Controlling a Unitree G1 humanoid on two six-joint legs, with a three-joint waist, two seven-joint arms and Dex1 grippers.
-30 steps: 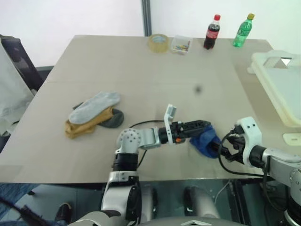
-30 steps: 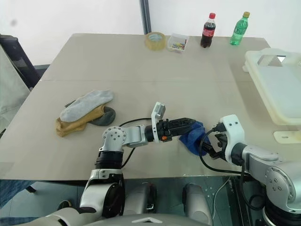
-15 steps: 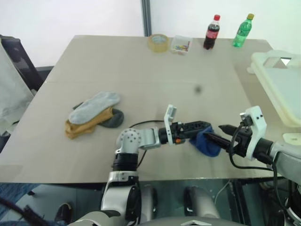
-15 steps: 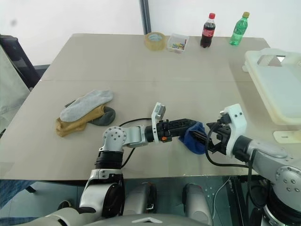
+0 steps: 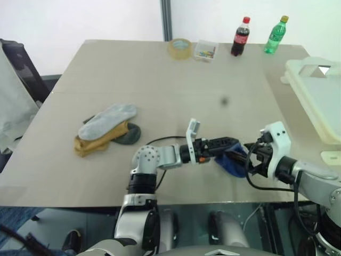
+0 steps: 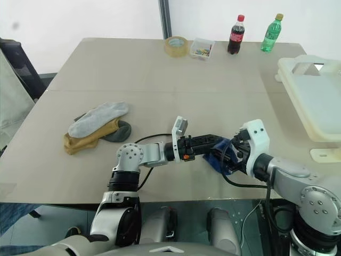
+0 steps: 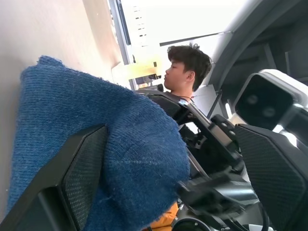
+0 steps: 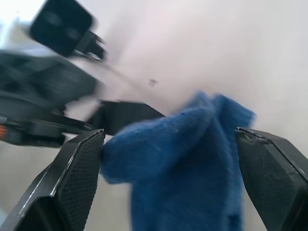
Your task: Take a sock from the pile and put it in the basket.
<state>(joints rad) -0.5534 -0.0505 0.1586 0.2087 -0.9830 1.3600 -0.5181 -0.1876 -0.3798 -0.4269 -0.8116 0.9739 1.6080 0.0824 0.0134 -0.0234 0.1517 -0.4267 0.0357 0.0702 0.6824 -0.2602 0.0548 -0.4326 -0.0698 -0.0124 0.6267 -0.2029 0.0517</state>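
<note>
A royal-blue sock point(image 5: 233, 161) lies bunched near the desk's point(image 5: 160, 80) front edge, well apart from the pile point(image 5: 106, 130) and the cream basket point(image 5: 318, 96). The left pincer point(image 5: 226, 144) and right pincer point(image 5: 249, 160) both stand wide open around it, neither gripping. Soft, thick and light, it will likely sag; pinching its bunched middle looks safest.

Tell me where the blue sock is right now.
In the head views the blue sock sits near the table's front edge, right of centre, between the open left gripper and open right gripper, well away from the pile on the left.
</note>
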